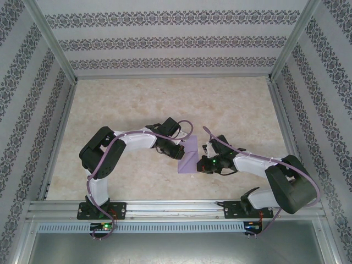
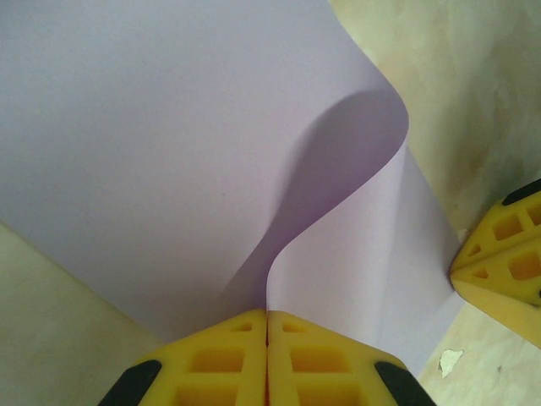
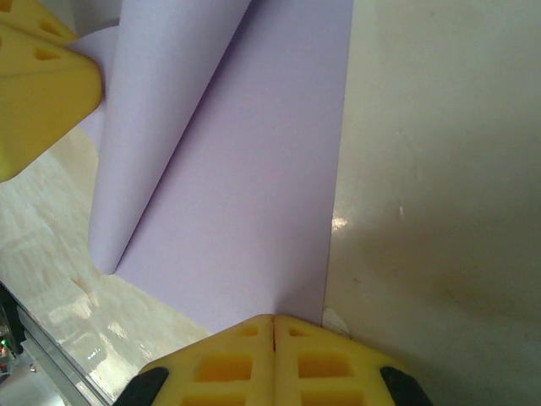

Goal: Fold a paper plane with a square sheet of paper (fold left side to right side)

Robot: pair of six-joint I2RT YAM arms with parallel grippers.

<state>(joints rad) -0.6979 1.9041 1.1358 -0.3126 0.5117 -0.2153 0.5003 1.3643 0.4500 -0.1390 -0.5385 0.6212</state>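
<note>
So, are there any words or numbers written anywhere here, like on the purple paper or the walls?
There are none to read.
The paper is plain, with no writing on it.
The walls have a repeating ornament, not letters.
The yellow pads have no marks.

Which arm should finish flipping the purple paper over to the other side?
Left. The left claw pinches the lifted, curling edge of the square sheet of paper, ready to carry it across. The right claw is shut, tips on the flat part, seemingly pinning it.
</note>
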